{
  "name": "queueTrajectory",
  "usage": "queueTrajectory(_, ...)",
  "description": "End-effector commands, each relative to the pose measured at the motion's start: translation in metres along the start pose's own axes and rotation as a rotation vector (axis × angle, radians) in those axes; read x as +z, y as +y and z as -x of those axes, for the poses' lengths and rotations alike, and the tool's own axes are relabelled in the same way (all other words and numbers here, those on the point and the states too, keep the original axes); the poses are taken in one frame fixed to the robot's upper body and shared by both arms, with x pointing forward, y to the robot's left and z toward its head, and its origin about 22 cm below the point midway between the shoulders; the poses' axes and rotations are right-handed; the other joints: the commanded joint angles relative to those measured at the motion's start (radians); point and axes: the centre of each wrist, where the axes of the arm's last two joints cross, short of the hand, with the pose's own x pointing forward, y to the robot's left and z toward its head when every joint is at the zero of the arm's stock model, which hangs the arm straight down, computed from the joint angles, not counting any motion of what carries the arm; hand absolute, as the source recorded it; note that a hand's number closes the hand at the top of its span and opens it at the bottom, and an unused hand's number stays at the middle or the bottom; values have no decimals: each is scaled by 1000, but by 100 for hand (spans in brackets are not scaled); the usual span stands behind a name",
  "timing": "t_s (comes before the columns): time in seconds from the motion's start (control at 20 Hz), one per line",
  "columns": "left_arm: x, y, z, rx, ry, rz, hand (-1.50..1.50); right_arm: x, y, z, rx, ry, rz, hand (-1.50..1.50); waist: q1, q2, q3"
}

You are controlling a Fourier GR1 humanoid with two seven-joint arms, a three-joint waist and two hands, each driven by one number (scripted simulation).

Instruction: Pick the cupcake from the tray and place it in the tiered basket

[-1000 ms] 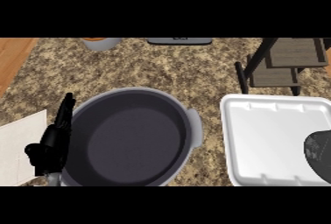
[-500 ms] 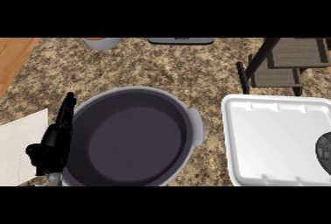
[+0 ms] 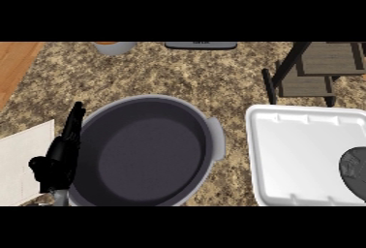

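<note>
The tray [image 3: 300, 155] lies at the worktop's right edge, white and mostly bare, and the basket [image 3: 314, 72] stands just behind it toward the far right corner, its dark shelves on black legs. No cupcake can be made out for certain: the only candidate is a dark round shape [image 3: 355, 169] cut off by the view's right edge on the tray, and it may as well be part of the right hand, so I cannot tell the state of that hand's fingers. The left hand [image 3: 61, 155] rests along the left rim of the big grey pot [image 3: 146, 150] at the worktop's near middle, fingers straight and holding nothing. The step in hand looks like the grasp on the tray. To do it well, come down onto the cupcake from above, curl the fingers round its base rather than its top, lift straight up clear of the tray's raised rim, then carry it back over that rim toward a basket shelf, minding the black legs.
</note>
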Motion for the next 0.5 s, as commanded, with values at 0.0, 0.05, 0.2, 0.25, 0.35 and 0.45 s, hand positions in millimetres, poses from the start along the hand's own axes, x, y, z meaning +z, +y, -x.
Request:
queueTrajectory(0.0, 29, -23, 46, 19, 228, 58, 0, -8, 8, 11, -202, 19, 25, -150, -7, 18, -21)
queueTrajectory(0.05, 16, -14, 40, 14, 215, 41, 0, -3, 13, 12, -238, 14, 47, -150, -9, 18, -21)
queueTrajectory(0.2, 18, -16, 41, 33, 240, 32, 0, -3, -5, 3, -339, -6, 77, -150, -17, 11, -22)
queueTrajectory(0.25, 12, -9, 33, 16, 229, 30, 0, -1, -8, 2, -370, -53, 143, -150, -18, 11, -22)
queueTrajectory(0.35, 29, -23, 49, 4, 247, 20, 0, 5, -18, 0, -349, -85, 248, -150, -31, 5, -24)
queueTrajectory(0.45, 33, -9, 47, 16, 236, 35, 0, 0, -41, -2, -413, -40, 368, -150, -24, 1, -26)
